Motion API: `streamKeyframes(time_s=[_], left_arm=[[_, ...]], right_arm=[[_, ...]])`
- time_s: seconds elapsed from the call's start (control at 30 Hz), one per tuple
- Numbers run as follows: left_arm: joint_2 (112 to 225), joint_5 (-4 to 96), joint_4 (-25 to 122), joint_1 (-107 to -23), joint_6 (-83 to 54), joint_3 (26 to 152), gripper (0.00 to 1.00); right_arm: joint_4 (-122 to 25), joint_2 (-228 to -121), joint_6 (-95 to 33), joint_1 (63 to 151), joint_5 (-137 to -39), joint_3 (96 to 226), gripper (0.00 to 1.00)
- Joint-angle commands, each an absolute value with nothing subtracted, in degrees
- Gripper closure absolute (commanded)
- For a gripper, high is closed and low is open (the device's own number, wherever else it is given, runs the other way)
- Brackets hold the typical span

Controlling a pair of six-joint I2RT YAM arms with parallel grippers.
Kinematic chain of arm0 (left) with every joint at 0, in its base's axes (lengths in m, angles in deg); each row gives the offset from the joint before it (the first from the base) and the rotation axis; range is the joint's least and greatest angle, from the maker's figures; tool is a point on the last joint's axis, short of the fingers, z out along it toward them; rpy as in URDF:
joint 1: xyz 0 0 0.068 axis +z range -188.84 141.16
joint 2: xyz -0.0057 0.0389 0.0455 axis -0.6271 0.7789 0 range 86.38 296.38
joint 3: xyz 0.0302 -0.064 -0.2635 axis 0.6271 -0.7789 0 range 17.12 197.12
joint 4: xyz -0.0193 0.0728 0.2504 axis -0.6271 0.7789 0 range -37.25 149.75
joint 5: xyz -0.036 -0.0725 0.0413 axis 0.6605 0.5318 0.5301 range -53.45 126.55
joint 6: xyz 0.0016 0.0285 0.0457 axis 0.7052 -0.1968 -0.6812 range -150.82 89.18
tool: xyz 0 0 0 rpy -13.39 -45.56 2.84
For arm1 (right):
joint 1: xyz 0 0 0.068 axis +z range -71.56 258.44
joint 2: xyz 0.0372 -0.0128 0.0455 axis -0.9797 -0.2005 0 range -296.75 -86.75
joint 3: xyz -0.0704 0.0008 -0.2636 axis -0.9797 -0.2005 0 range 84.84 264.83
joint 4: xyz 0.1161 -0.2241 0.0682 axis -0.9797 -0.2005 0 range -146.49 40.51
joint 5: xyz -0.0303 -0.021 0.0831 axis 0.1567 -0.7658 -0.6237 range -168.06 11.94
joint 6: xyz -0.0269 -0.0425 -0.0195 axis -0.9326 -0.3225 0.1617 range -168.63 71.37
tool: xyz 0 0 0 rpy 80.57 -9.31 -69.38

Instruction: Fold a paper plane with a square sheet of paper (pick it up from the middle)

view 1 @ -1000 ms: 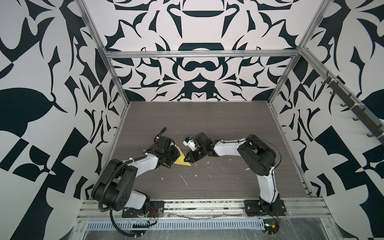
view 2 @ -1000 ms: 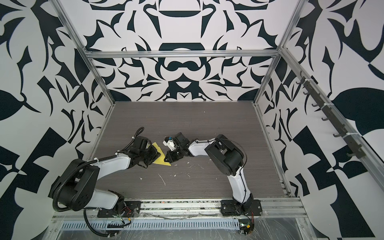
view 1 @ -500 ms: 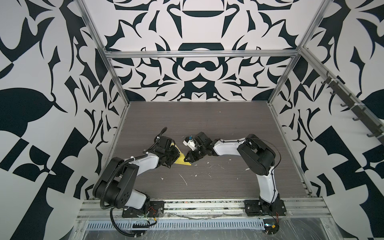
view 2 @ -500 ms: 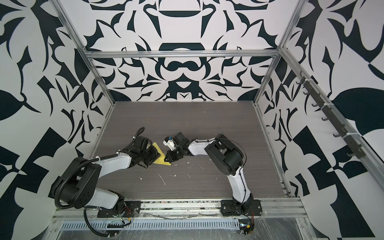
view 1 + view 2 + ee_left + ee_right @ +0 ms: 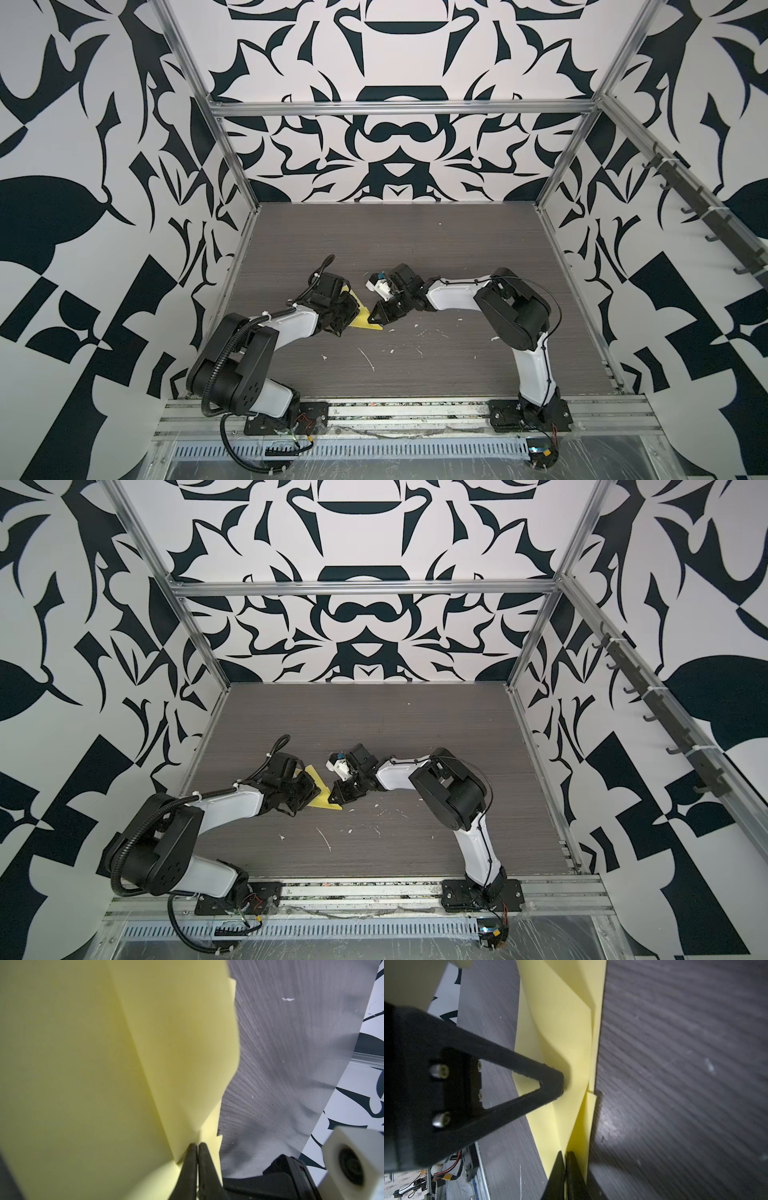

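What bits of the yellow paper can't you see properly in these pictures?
- Both top views: the left gripper covers most of the paper; only a corner shows.
- Left wrist view: the paper runs past the picture's edges, so its whole shape is unknown.
- White flecks on the table: too small to identify.

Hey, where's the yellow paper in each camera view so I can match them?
In a top view: yellow paper, just below centre, between left gripper and right gripper.
In a top view: yellow paper, left of centre, same gap.
Left wrist: yellow paper fills most of the frame.
Right wrist: yellow paper, a folded strip through the middle.
Shared landmark: the dark wood-grain table.
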State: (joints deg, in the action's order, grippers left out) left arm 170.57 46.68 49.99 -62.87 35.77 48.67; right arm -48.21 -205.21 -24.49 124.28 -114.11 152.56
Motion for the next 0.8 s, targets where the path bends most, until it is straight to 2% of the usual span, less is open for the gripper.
streamKeyframes(time_s=[0.0,0.53,0.77], left_arm=[[171.8,45.6,51.0,-63.0,35.6,49.7,0.91],[173.7,45.9,51.7,-63.0,34.5,50.2,0.91],[175.2,45.3,54.6,-63.0,34.5,50.7,0.94]], right_arm=[[-57.0,-209.5,-24.4,124.2,-106.7,150.7,0.90],[-56.7,-208.7,-24.4,124.2,-105.4,150.3,0.89],[-55.6,-203.5,-23.1,123.8,-103.9,150.5,0.79]])
